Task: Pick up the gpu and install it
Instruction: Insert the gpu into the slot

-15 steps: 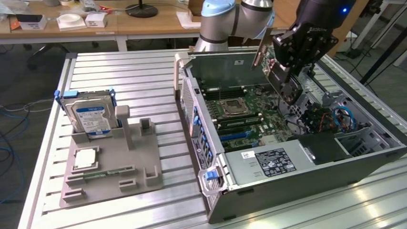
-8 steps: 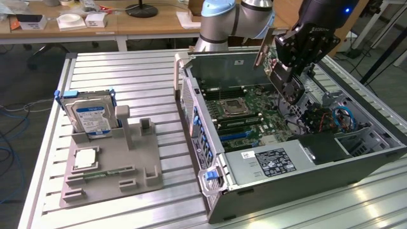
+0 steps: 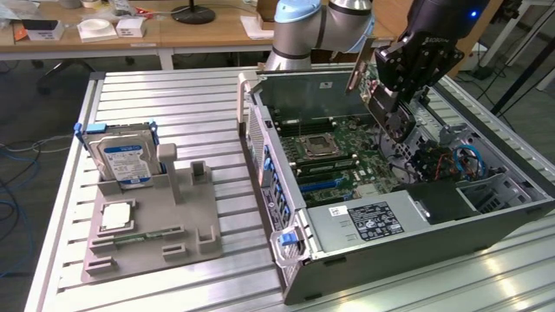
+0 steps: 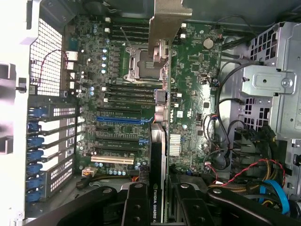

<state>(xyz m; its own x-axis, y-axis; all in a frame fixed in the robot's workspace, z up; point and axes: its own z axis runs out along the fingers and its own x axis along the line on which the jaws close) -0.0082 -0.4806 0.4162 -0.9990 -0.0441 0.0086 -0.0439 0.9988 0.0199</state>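
My gripper (image 3: 397, 104) hangs over the open computer case (image 3: 290, 260), shut on the gpu (image 3: 378, 109). The gpu is a thin dark card held on edge above the motherboard (image 3: 334, 153), and its metal bracket (image 3: 355, 73) points toward the case's rear wall. In the wrist view the gpu (image 4: 157, 155) shows edge-on between my two black fingers (image 4: 135, 207), with the gripper (image 4: 160, 200) clamped on it. Its bracket (image 4: 167, 23) sticks out past the CPU socket (image 4: 141, 63). A blue expansion slot (image 4: 120, 120) lies on the board beside the card's line. The card does not touch the board.
A grey fixture (image 3: 195, 240) at the exterior view's left holds a hard drive (image 3: 126, 159), a processor (image 3: 117, 216) and a memory stick (image 3: 143, 237). Inside the case are a power supply (image 3: 368, 221), a drive cage (image 4: 270, 89) and loose cables (image 4: 277, 188).
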